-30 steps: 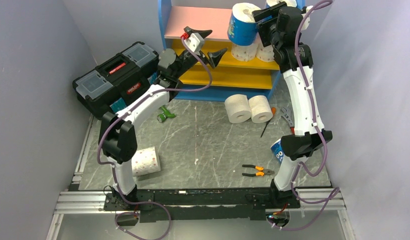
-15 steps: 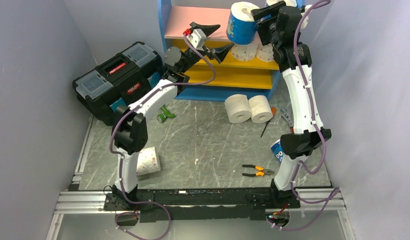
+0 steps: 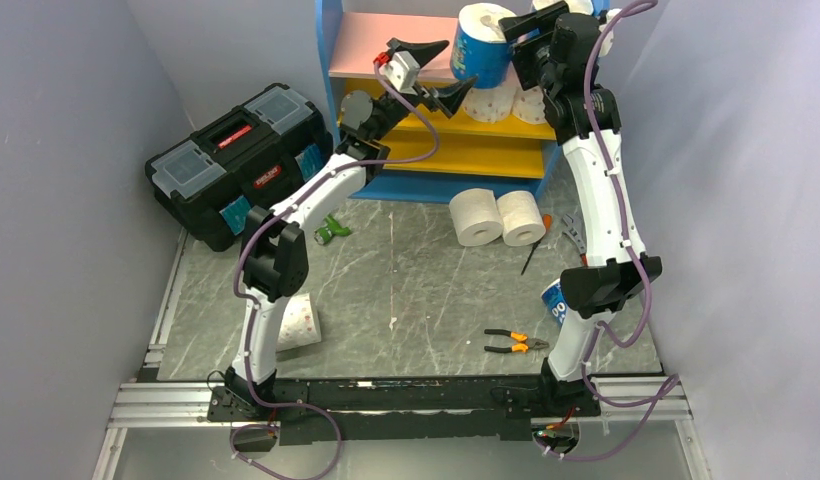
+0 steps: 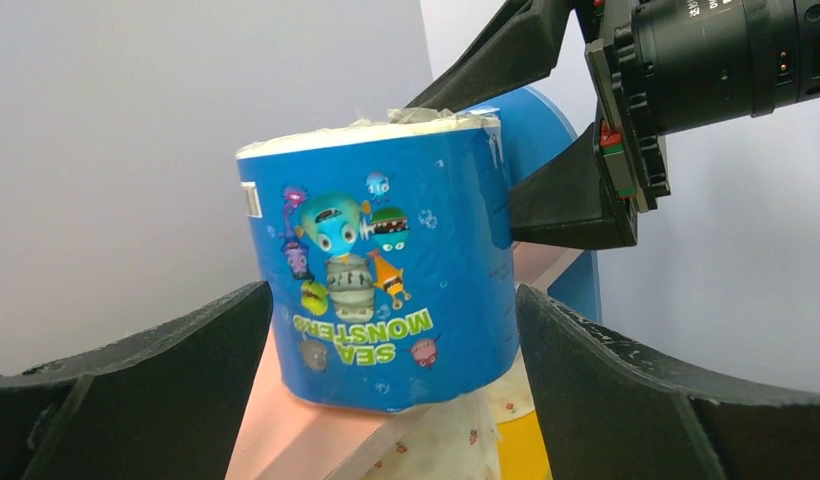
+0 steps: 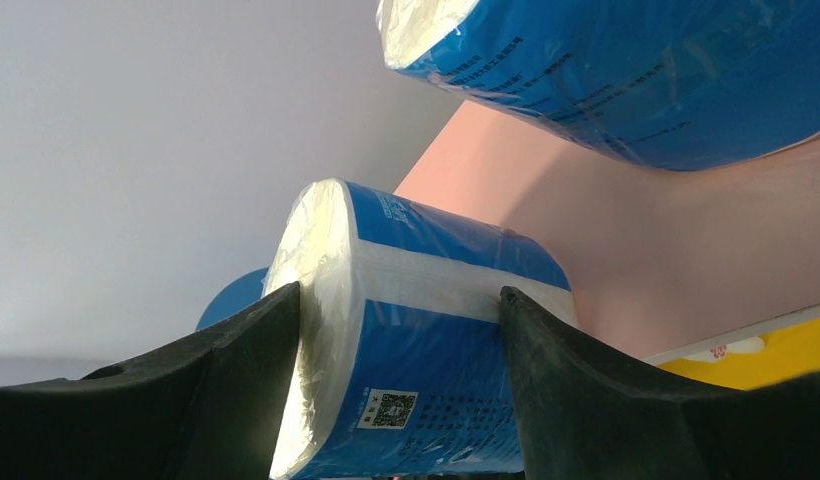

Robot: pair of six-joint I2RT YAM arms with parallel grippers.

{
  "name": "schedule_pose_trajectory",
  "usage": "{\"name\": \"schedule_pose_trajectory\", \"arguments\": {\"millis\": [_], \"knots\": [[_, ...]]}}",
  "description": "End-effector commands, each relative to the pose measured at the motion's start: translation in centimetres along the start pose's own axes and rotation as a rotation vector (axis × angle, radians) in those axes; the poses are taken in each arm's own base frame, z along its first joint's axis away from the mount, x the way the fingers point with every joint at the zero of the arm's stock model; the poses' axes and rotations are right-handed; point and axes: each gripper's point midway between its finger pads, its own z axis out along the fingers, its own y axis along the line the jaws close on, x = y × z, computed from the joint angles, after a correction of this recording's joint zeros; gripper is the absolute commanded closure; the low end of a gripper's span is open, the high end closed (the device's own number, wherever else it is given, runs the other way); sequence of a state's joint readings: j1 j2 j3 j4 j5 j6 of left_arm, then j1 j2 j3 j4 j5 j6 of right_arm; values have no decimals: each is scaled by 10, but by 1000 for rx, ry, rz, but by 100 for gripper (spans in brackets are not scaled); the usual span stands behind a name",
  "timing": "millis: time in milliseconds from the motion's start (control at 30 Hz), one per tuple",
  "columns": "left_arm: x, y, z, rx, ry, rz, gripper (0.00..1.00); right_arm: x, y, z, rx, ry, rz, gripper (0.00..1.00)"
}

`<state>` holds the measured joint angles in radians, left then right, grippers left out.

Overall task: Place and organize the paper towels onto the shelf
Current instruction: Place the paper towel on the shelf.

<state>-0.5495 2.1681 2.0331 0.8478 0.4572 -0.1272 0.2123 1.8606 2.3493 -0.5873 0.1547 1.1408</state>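
While the blue-wrapped roll (image 3: 483, 50) is pressed by the right gripper (image 5: 396, 293) on the shelf's (image 3: 327, 60) pink top board (image 3: 371, 45), the left gripper (image 3: 458, 62), spread wide, has been raised to it. The grey marbled table (image 3: 406, 290) is enclosed by plain walls (image 3: 66, 120).

- Black toolbox (image 3: 231, 160), red latch, clear lid compartments; far left of grey marbled counter (image 3: 406, 290)
- Small green item (image 3: 331, 230), just beside toolbox
- Orange-handled pliers (image 3: 514, 343), near front edge
- Screwdriver (image 3: 536, 246), lying right of centre
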Motion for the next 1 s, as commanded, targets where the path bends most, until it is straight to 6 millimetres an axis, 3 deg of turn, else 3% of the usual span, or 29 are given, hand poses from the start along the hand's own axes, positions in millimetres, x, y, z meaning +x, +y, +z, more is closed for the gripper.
{"name": "schedule_pose_trajectory", "arguments": {"millis": [0, 600, 967], "knots": [[-16, -3, 13, -15, -57, 18, 2, 34, -35, 6, 107, 104, -58, 28], [-4, 9, 12, -86, -46, 41, 9, 39, -26, -6, 74, 119, -72, 22], [-5, 17, 13, -129, -56, 30, 12, 22, -10, -25, 42, 72, -78, 7]]}}
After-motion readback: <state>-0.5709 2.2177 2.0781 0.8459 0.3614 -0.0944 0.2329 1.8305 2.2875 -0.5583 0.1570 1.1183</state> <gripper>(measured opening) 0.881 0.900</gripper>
